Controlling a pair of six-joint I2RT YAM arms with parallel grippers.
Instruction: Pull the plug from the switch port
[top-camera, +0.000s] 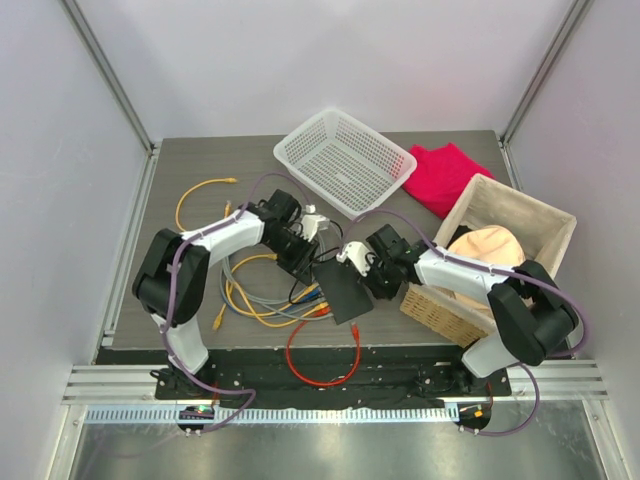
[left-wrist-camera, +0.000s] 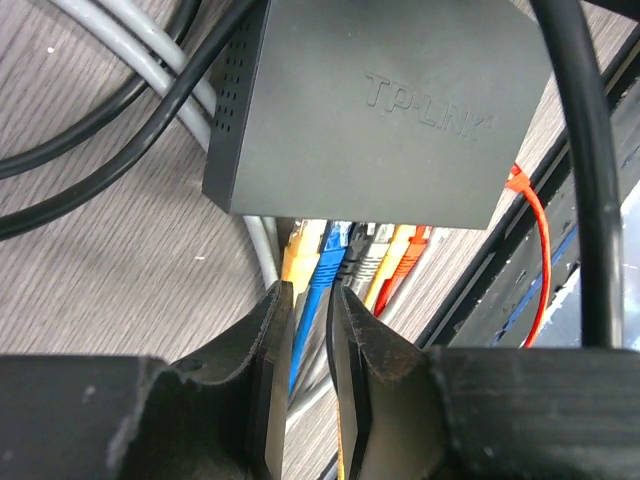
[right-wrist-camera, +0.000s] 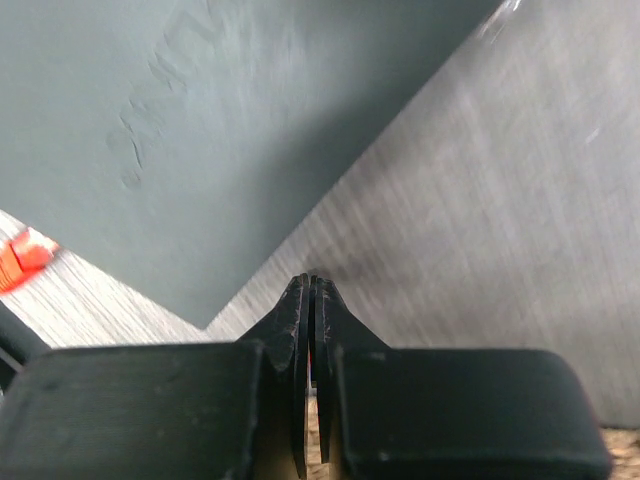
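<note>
Grey wood-grain table (top-camera: 200, 160) bearing a white mesh basket (top-camera: 345, 160), red cloth (top-camera: 440, 175), wicker crate (top-camera: 530, 203), black switch (top-camera: 343, 290) and tangled yellow, grey and black cables (top-camera: 250, 290).

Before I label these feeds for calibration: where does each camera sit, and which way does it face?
Top external: above and behind the bases, looking down on the table; left arm and right arm show.
Left wrist: on the left arm, facing the switch's port edge; left pincer at bottom.
Right wrist: low over the switch's corner; closed right pincer at bottom.
Shared: all three see the switch.
</note>
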